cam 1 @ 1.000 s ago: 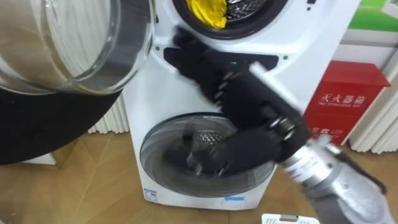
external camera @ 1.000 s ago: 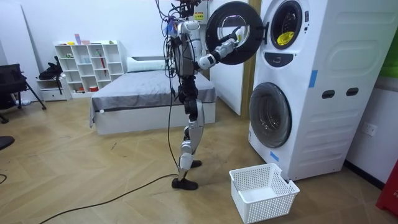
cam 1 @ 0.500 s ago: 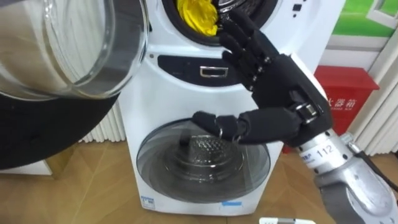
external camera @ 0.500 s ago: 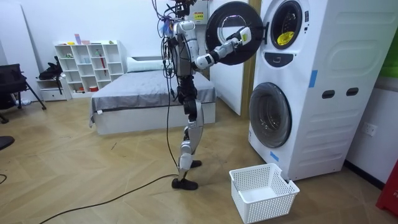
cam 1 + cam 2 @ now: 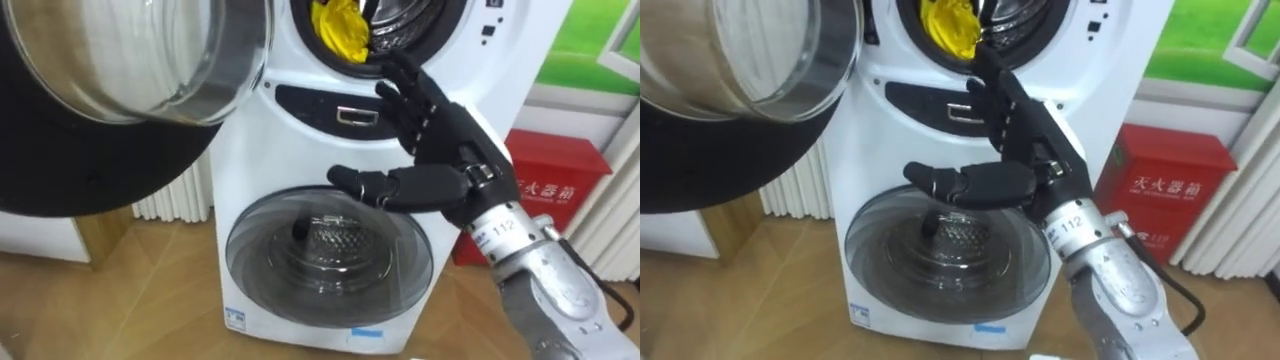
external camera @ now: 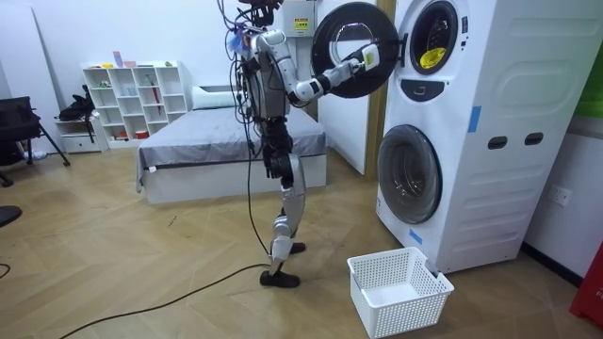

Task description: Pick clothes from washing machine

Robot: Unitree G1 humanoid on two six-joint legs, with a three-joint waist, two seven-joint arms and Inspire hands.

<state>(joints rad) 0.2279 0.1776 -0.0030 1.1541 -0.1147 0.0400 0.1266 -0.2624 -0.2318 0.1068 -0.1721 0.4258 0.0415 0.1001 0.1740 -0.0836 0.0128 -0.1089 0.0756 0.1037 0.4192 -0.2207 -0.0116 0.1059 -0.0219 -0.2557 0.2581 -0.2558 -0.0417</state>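
The right hand (image 5: 447, 145) had already been up, near the upper drum, a second earlier, and now its fingers (image 5: 412, 92) reached the bottom rim of the upper drum opening (image 5: 410, 40). The reach was judged nearly complete; no grasp had begun. Fingers were straight and spread, thumb out sideways, holding nothing. The yellow garment (image 5: 340, 25) lay inside the drum at its front edge, just above and left of the fingertips, not touching them.

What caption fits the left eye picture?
Open right hand held up just below the yellow cloth in the top washer's open drum.
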